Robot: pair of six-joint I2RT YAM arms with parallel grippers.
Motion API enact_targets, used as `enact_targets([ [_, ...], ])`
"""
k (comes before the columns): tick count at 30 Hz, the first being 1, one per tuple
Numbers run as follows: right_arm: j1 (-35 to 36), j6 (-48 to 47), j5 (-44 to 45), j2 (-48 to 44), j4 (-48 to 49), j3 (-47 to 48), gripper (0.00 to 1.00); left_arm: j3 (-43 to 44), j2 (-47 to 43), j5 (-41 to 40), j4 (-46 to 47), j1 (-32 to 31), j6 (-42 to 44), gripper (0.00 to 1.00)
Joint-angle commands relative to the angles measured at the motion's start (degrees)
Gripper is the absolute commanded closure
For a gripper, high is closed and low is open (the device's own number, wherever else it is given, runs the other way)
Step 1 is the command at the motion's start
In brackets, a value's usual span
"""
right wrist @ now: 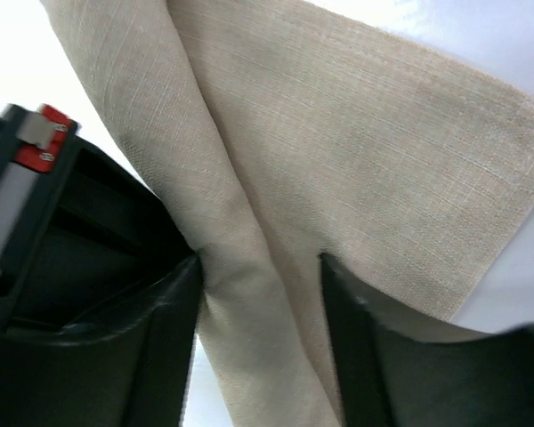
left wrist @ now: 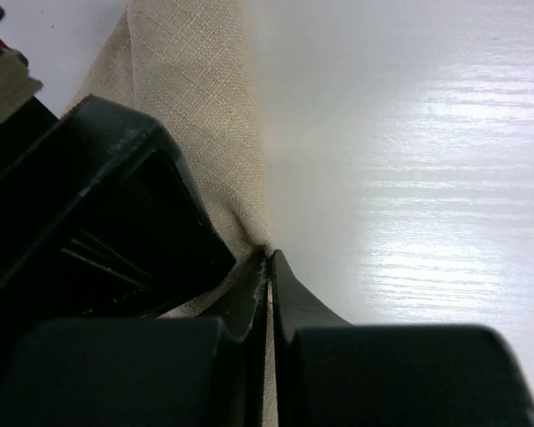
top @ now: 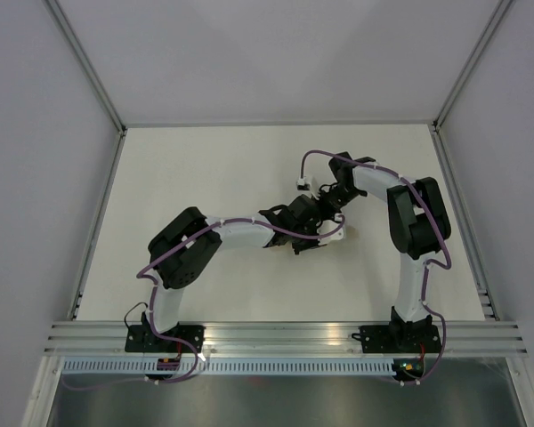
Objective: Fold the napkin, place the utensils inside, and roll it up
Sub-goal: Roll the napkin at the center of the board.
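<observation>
left pincer (left wrist: 269,260) clamped shut on napkin (left wrist: 196,107) | right pincer (right wrist: 258,260) wide, napkin fold running lengthwise between its fingers, ungripped | only left holds

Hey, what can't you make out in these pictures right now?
The napkin: top view, the two arms hide it; both wrist views crop it, so its folding is unclear.
The knife: in no view; whether it lies inside the cloth cannot be told.
The left gripper: shut on the napkin, but its fingers hide how much cloth is pinched.
</observation>
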Motion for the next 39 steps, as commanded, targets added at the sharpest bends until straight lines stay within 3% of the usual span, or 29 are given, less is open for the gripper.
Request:
enact_targets([
  [1, -1.1, -0.1, 6.6, 0.5, 1.9, -2.8, 0.42, -0.8, 3.1, 4.9, -6.5, -1.0, -5.3, 0.94],
  [6, -1.1, -2.1, 6.3, 2.1, 0.1, -3.0, 0.42, 0.9, 2.3, 2.8, -6.1, -0.5, -6.5, 0.82],
  [9, -1.0, -2.2, 5.8, 3.2, -1.0, -2.1, 0.55, 1.5, 1.8, 1.3, -5.5, -0.2, -7.6, 0.71],
  [10, -1.1, -2.3, 5.6, 4.1, -1.4, -1.7, 0.66, 1.3, 1.0, 0.7, -4.9, -0.1, -7.8, 0.68],
  [11, -1.1, -2.3, 5.5, 4.7, -1.8, -1.0, 0.71, 0.8, 0.3, 0.2, -3.2, 0.0, -8.2, 0.66],
  [17, -1.3, -4.5, 4.7, 9.9, -6.5, 3.9, 0.85, -5.2, -7.7, -6.2, 6.5, 0.0, -8.5, 0.56],
  [22, -1.5, -8.3, 4.0, 17.5, -16.1, 12.1, 0.86, -11.6, -11.3, -17.0, 16.2, 0.0, -2.1, 0.54],
  [31, -1.7, -11.1, 2.3, 23.4, -22.4, 18.0, 0.87, -12.7, -6.9, -19.8, 22.3, -0.3, 5.4, 0.50],
  [33, -1.7, -11.2, 2.3, 23.8, -23.2, 18.7, 0.87, -12.4, -6.2, -19.8, 22.3, -0.4, 6.3, 0.48],
  [34, -1.7, -11.3, 2.4, 24.2, -23.6, 19.2, 0.87, -12.4, -5.6, -19.7, 22.6, -0.4, 7.0, 0.38],
  [39, -1.7, -11.3, 3.1, 24.5, -24.5, 19.7, 0.87, -11.5, -3.9, -18.0, 21.1, -0.6, 8.5, 0.38],
])
